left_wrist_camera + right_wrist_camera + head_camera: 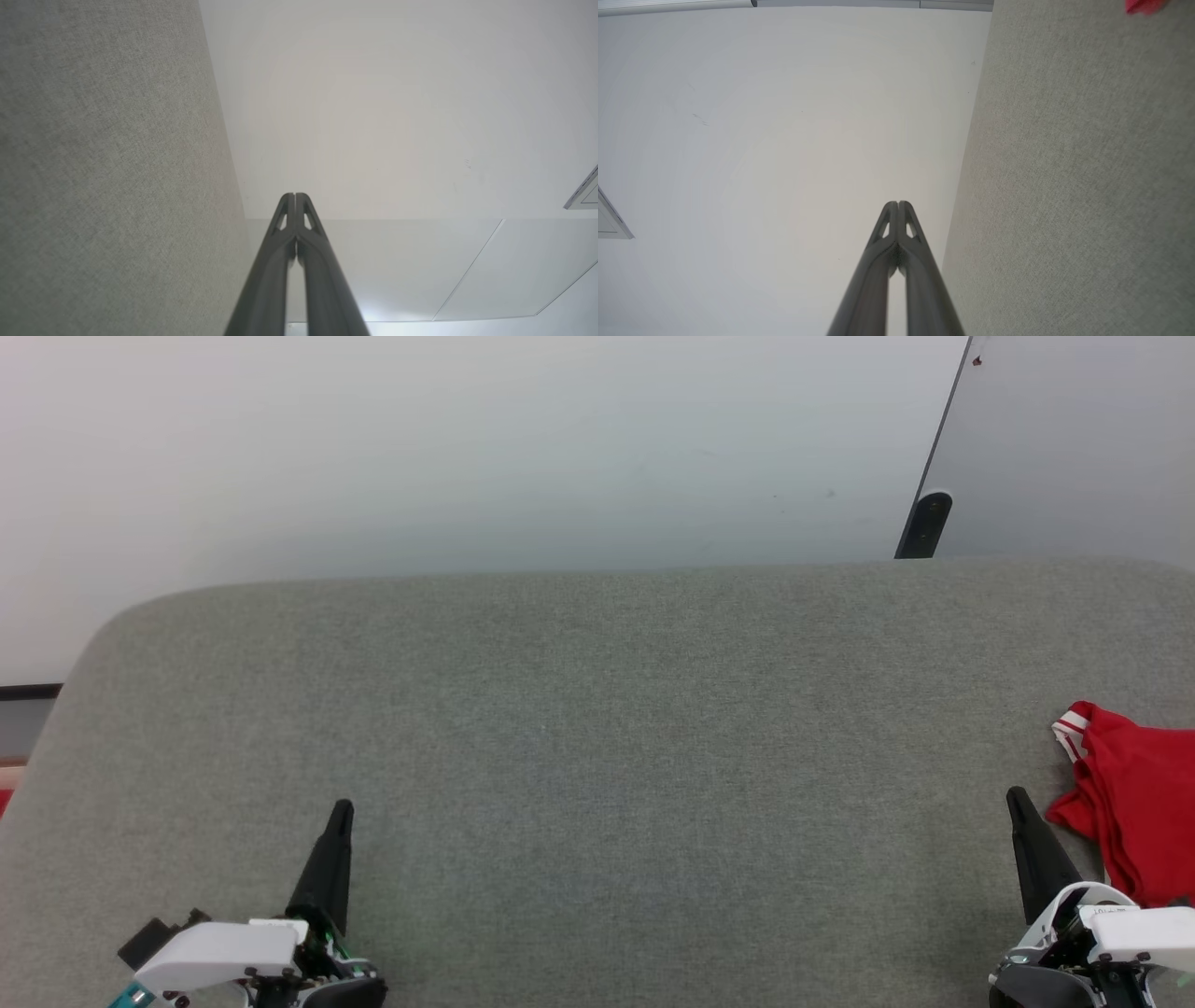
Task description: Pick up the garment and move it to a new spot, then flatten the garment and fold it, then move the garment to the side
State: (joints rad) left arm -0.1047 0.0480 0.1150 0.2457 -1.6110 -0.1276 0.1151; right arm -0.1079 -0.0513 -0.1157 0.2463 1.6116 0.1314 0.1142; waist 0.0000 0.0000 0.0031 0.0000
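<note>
At the lower left of the head view the left tool (342, 810) points up the frame with its two dark fingers pressed together, clenched on nothing; its wrist view shows the same shut tips against a pale background. It sits well apart from the work. Across the middle, the grey bench (597, 756) lies bare. At the lower right the right tool (1015, 797) is likewise clenched and empty, its fingers meeting at the tip. Just to the right of it, at the right edge of the frame and partly cut off by it, lies the garment (1134, 803), a folded red bundle on the bench with a bit of red-and-white striped trim (1071, 726) at its upper left corner. A narrow strip of grey shows between the finger and the nearest red fold, so they look apart, though down by the white wrist housing I cannot tell whether cloth and tool touch. The garment is probably light, soft and limp: it should sag and drape from whatever point lifts it, and thin jersey cloth may slip from a shallow pinch. The striped trim, or the raised fold nearest the right tool, looks the better place to take hold, once the fingers have parted.
</note>
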